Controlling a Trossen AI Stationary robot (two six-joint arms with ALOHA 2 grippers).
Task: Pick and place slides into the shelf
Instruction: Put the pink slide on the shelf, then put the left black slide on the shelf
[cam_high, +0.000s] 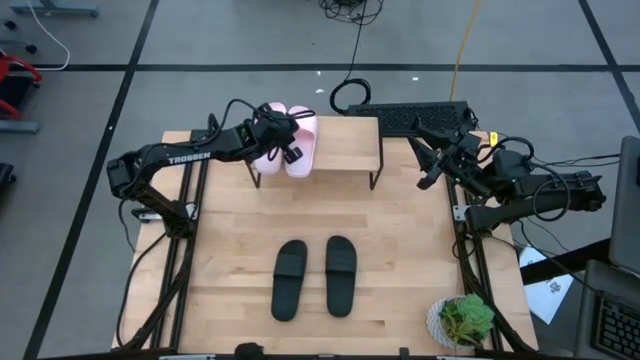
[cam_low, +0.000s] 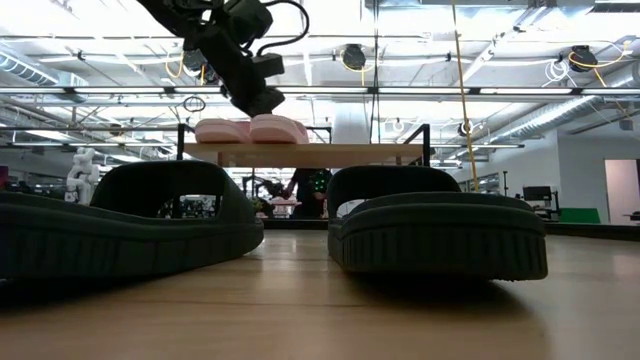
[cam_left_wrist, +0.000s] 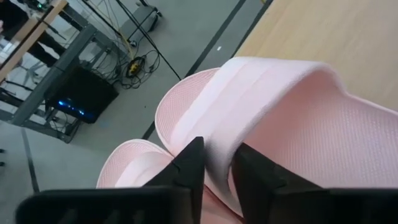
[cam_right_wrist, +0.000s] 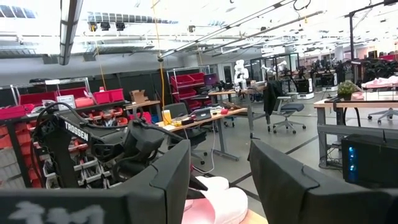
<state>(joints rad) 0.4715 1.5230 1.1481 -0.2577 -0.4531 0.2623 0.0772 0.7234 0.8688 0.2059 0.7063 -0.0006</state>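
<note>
Left gripper (cam_high: 283, 140) is over the left end of the shelf (cam_high: 345, 140), at the far side of the bench (cam_high: 400, 260). In the left wrist view its fingers (cam_left_wrist: 189, 168) are opening around the strap of one pink slide (cam_left_wrist: 273, 124), one finger on each side of the strap edge, gap narrow. The second pink slide (cam_left_wrist: 134, 165) lies just beside it, on the side toward the shelf's left end. Low view confirms both pink slides (cam_low: 250, 129) resting on the shelf board side by side, with the left gripper (cam_low: 262, 98) coming down onto them from above. The two black slides (cam_high: 315, 277) sit side by side on the bench, near centre, well apart from the shelf, toes pointing toward it; in the low view they fill the foreground. Right gripper (cam_high: 432, 165) waits off the right end of the shelf, above the bench's right edge; its fingers (cam_right_wrist: 171, 177) are partly open with nothing between them. A potted plant (cam_high: 463, 320) stands at the near right corner; whether it touches the bench edge is hard to judge from above.
</note>
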